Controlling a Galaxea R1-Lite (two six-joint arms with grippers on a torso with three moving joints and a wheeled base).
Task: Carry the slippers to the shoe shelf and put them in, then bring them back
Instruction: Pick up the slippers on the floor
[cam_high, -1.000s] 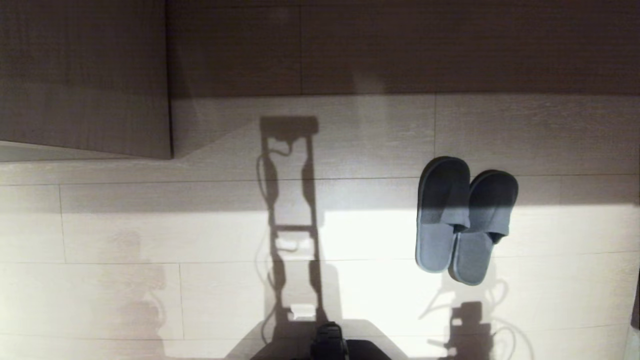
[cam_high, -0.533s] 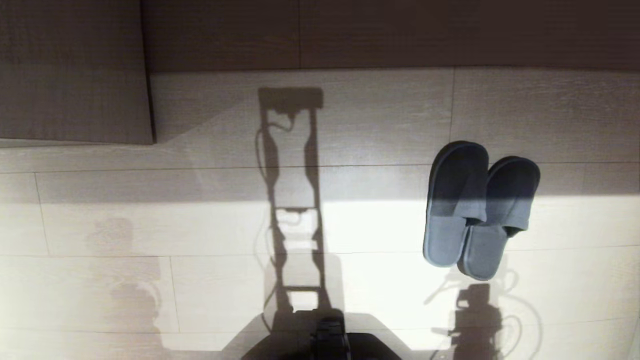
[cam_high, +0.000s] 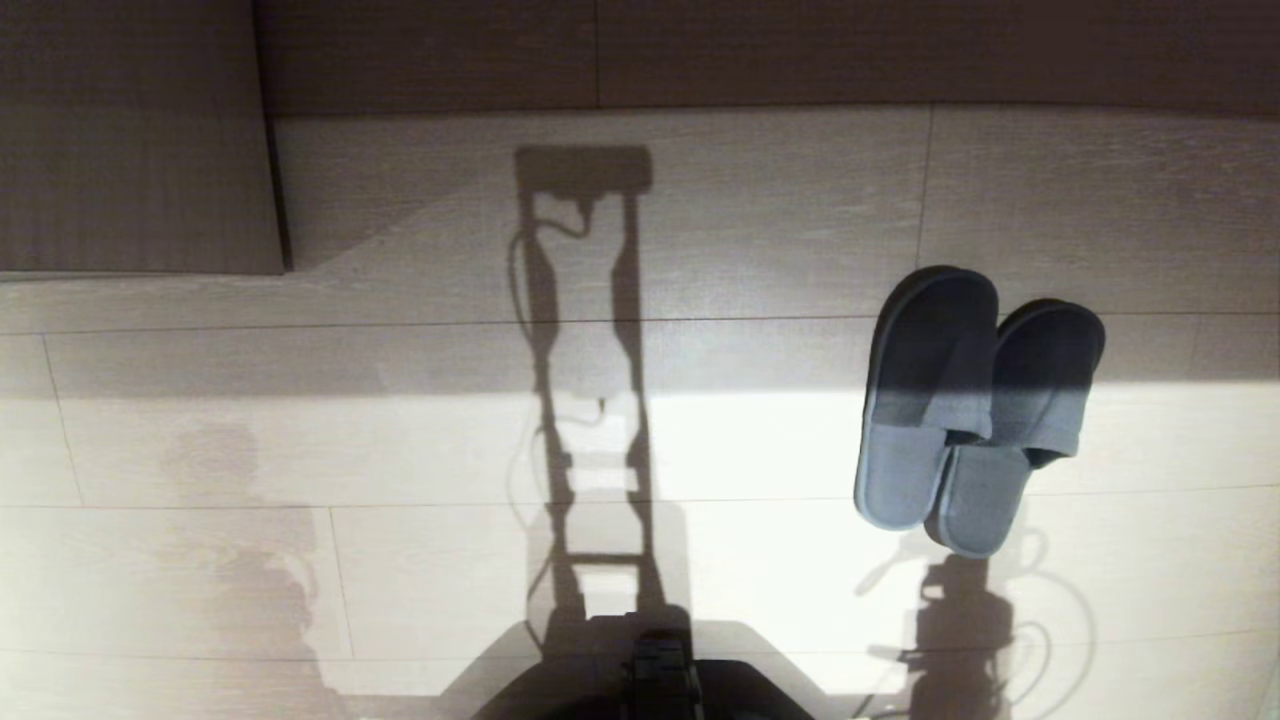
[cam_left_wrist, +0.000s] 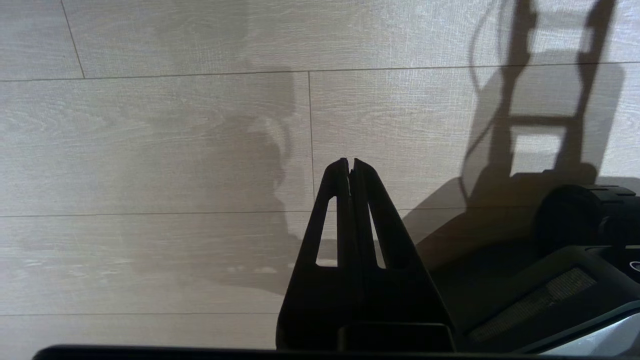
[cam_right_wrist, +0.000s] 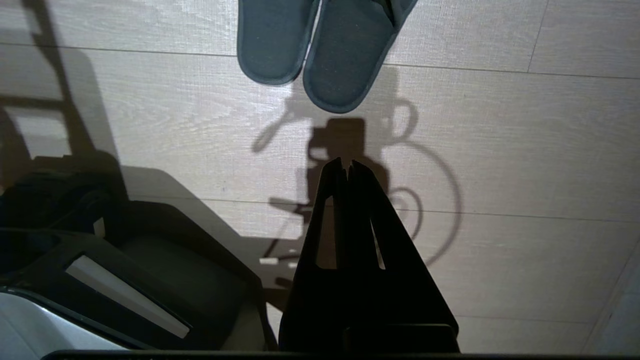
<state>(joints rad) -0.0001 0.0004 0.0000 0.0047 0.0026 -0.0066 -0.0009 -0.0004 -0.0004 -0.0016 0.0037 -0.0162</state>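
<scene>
Slippers (cam_high: 975, 410) side by side on the pale plank floor (cam_high: 760, 250), both arms idle.

The grey-blue pair lies at the robot's right in the head view, touching each other, one slightly overlapping the other, their far ends in shadow and their near ends in bright light. In the right wrist view the right gripper (cam_right_wrist: 346, 167) hangs above bare floor, its fingers clenched together and empty, near the pair but apart from it. In the left wrist view the left gripper (cam_left_wrist: 348, 165) also hangs over bare floor, fingers pressed together, grasping nothing. A dark wood-grain panel (cam_high: 130, 140) stands at the far left, well apart from the pair.
</scene>
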